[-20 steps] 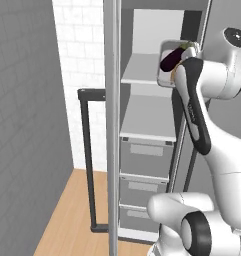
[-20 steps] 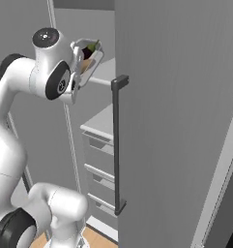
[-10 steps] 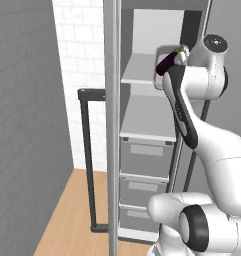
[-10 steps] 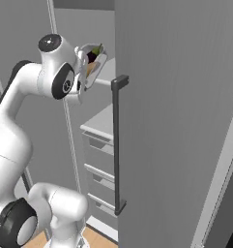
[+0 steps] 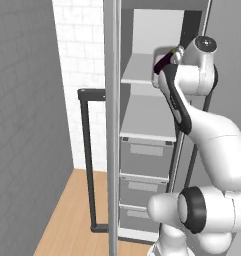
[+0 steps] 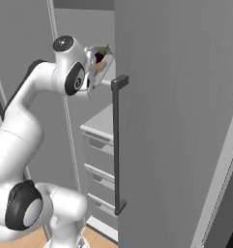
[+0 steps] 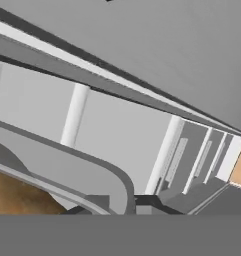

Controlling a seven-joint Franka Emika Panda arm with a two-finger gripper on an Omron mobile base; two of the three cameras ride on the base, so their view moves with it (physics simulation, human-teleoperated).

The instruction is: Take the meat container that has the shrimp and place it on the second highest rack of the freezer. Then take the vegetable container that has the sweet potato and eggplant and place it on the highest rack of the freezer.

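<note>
While tray (image 6: 99, 65) tilts at highest rack (image 5: 142, 70) | door handle (image 6: 117, 145) beside

No legible text, labels, brands, numbers or signs in any view. Freezer (image 5: 147, 115) shelves, drawer fronts, door: plain grey, unmarked. Robot arm casing: plain white, no logo readable.

Bare highest rack (image 5: 142, 70) (seemingly), open door (image 5: 111, 125) left
</note>
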